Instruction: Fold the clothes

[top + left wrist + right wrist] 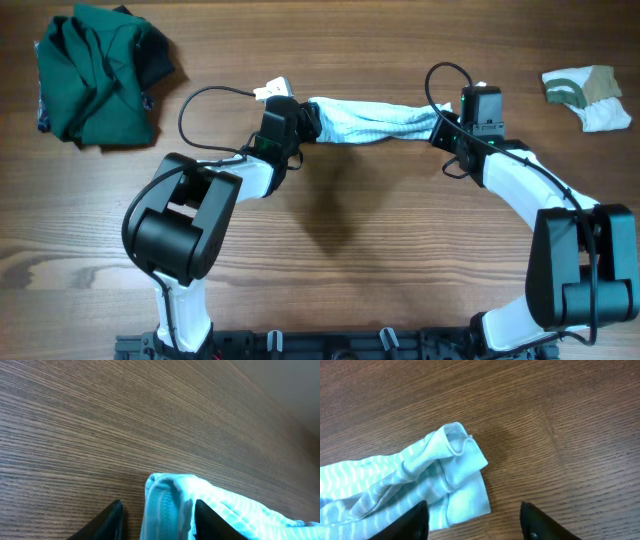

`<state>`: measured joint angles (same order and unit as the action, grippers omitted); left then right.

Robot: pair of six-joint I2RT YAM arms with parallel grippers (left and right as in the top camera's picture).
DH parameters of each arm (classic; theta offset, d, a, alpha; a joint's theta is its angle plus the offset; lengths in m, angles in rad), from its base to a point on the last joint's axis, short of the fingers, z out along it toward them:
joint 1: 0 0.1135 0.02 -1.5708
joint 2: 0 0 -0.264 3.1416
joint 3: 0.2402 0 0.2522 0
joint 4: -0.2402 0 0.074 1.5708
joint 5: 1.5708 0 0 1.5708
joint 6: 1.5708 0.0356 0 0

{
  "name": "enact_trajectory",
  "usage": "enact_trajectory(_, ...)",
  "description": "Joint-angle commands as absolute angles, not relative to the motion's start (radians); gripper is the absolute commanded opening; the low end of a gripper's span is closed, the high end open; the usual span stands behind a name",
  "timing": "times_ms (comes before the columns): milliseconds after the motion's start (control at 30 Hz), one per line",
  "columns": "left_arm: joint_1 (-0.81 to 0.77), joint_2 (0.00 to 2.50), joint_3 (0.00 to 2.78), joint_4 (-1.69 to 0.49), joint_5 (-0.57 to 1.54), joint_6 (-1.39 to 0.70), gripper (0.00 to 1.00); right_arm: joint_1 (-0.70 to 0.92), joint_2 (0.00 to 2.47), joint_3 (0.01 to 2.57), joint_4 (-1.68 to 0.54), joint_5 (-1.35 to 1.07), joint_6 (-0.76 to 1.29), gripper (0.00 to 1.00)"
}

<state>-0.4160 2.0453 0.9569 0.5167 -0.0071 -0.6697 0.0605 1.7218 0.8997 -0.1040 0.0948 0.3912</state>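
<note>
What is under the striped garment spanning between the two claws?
Only bare wooden table shows around the striped garment. Its right end lies by the open right claw. Whatever is beneath its bunched middle is covered.

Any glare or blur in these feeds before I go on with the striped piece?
Overhead: even light, sharp, a soft shadow on the table below the striped garment. Left wrist: the garment's end is close and soft-focused, top right corner washed out pale. Right wrist: wood grain crisp, no glare; the fingers are dark silhouettes at the bottom edge.
</note>
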Motion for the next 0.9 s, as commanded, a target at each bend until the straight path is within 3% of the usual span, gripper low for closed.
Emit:
enact_trajectory(0,-0.414,2.062,0.969,0.516,-0.025,-0.657,0.46,0.064,1.711,0.915,-0.052,0.088,0.308,0.44)
enact_trajectory(133,-0.414,2.062,0.969,0.516,-0.025,-0.657,0.46,0.064,1.711,0.915,-0.007,0.044,0.115,0.45)
enact_trajectory(333,-0.414,2.062,0.969,0.516,-0.025,-0.657,0.47,0.064,1.711,0.915,0.009,0.043,-0.189,0.8)
enact_trajectory(433,-0.414,2.062,0.969,0.516,-0.025,-0.657,0.46,0.064,1.725,0.915,0.04,0.039,-0.216,0.9)
enact_trajectory(767,-0.414,2.062,0.969,0.512,-0.025,-0.657,0.47,0.065,1.809,0.915,0.099,0.001,-0.267,0.88)
enact_trajectory(867,-0.414,2.062,0.969,0.512,-0.025,-0.657,0.47,0.064,1.809,0.915,0.116,-0.001,-0.276,0.82)
